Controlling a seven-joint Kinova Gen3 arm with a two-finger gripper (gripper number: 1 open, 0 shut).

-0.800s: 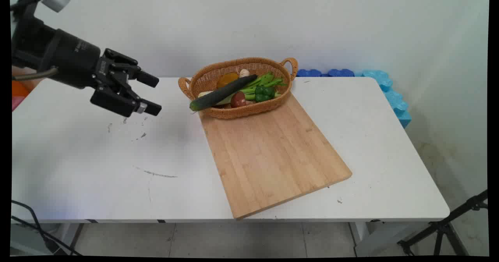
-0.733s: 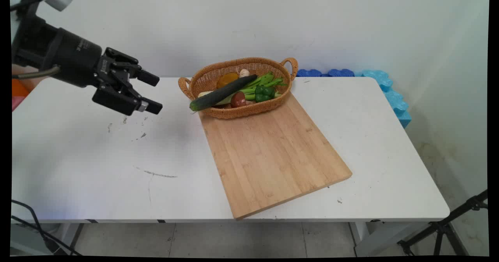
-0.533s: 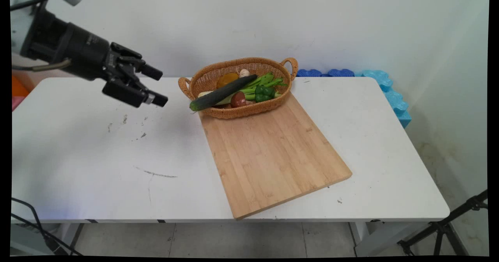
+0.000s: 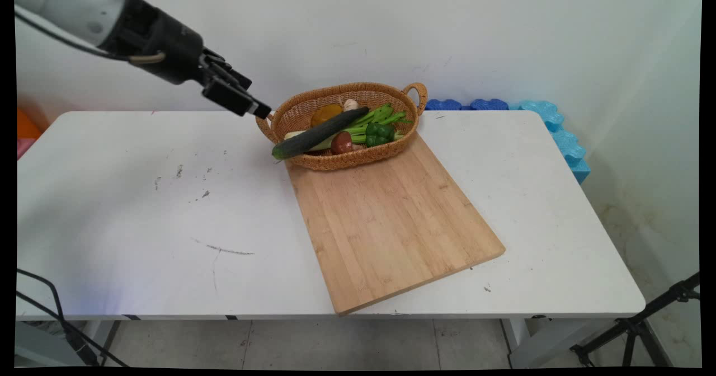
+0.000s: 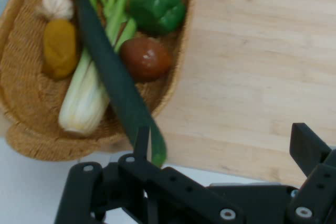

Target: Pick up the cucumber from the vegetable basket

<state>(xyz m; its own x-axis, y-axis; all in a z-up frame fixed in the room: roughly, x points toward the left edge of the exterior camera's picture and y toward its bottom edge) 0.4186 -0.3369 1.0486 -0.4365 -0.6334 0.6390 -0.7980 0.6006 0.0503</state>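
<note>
Right now gripper [image 4: 253, 96] hovers over table [image 4: 140, 225] far-left, just left of basket [image 4: 341, 164] handle, jaws wide apart, nothing held. Cucumber [image 4: 319, 132] lies across basket w/ near-left end poking over rim, closest to gripper. Risk: a finger could snag handle or that overhang, shoving basket along board [image 4: 391, 219].

Open fingers [image 4: 254, 105] just beside wicker basket's [image 4: 313, 163] left handle

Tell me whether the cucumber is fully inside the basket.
Not fully. The long dark green cucumber lies diagonally across the oval woven wicker basket, its lower end sticking out past the rim toward the table.
</note>
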